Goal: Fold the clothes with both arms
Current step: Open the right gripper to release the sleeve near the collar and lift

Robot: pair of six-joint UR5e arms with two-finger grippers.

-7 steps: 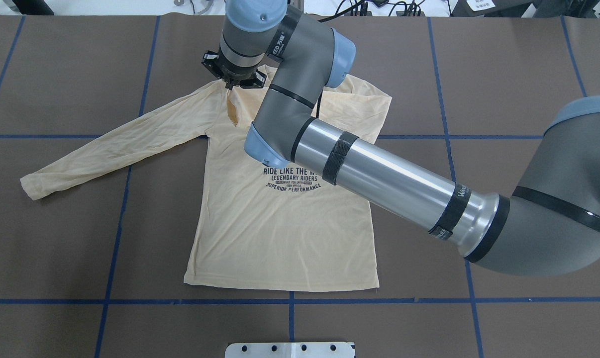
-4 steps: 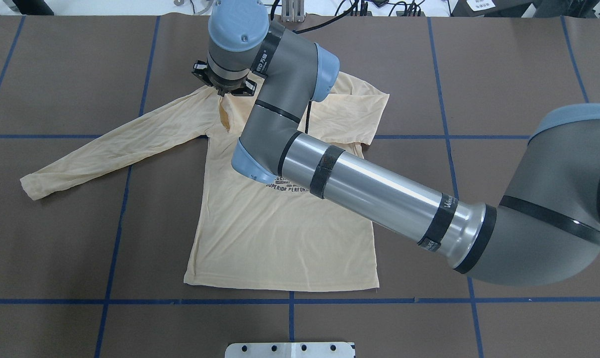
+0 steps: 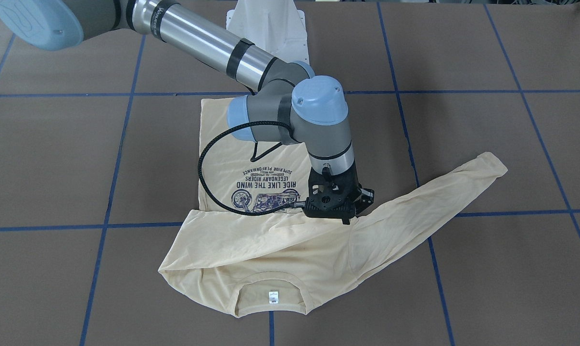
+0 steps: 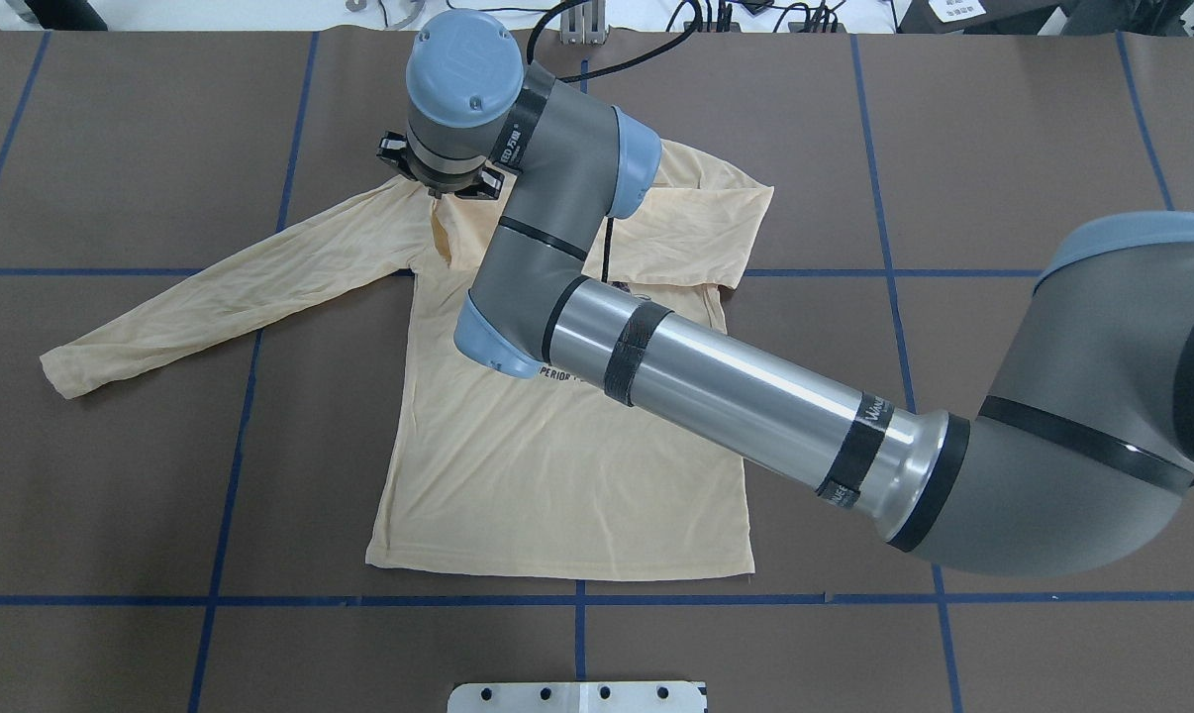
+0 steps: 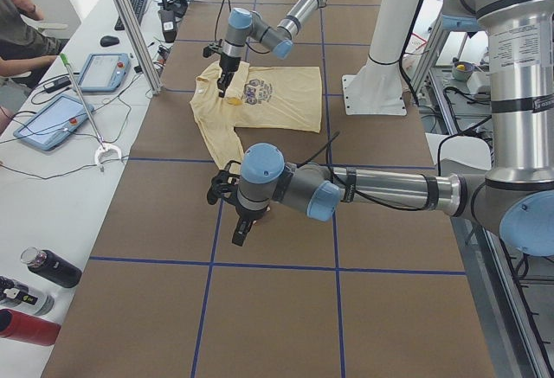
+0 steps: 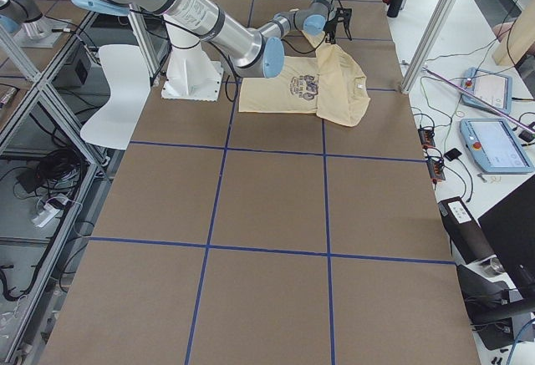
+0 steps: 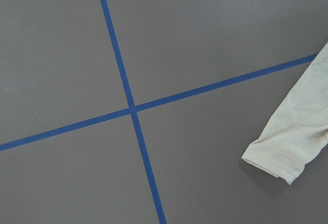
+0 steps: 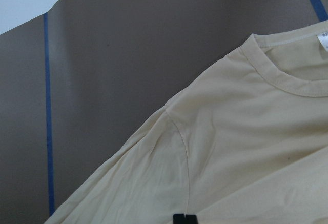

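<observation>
The cream-yellow long-sleeved shirt (image 4: 557,475) lies print-up on the brown table. One sleeve (image 4: 221,287) stretches out flat toward my left side. The other sleeve is folded across the chest (image 3: 251,240). My right gripper (image 4: 442,188) hangs over the far shoulder and is shut on the end of that folded sleeve (image 3: 340,222). The neck and its white label (image 3: 273,297) show at the far edge. My left gripper (image 5: 237,227) hovers near the flat sleeve's cuff (image 7: 287,152); it is wide open.
Blue tape lines (image 4: 577,599) divide the table into squares. The white pedestal base (image 3: 266,29) stands behind the hem. A side bench with tablets (image 5: 52,123) and bottles (image 5: 52,267) runs along the far side, where a person sits (image 5: 17,23).
My right arm has moved slightly down and sideways, holding the gripped sleeve across the chest. More of the print is now covered by the arm.
</observation>
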